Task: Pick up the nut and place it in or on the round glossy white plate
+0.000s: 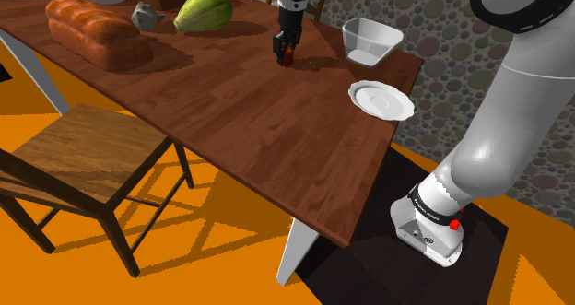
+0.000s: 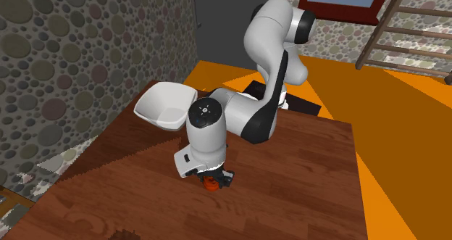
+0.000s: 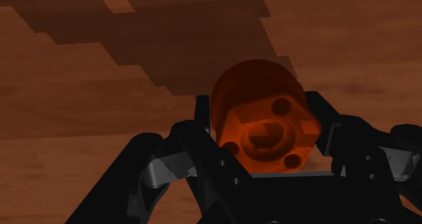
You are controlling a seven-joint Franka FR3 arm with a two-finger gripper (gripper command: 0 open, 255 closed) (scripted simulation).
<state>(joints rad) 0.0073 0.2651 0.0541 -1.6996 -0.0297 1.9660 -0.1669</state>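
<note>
Clamping the rounded orange nut [image 3: 262,114], the black claw [image 1: 286,52] seemingly touches the wood-grained table [image 1: 249,119].

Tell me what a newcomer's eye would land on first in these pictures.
The bright orange-red nut, clasped by the black gripper down at the brown table. Next come the white plate near the table's edge at the shoulder view's right, and the big bread loaf at its upper left.
</note>
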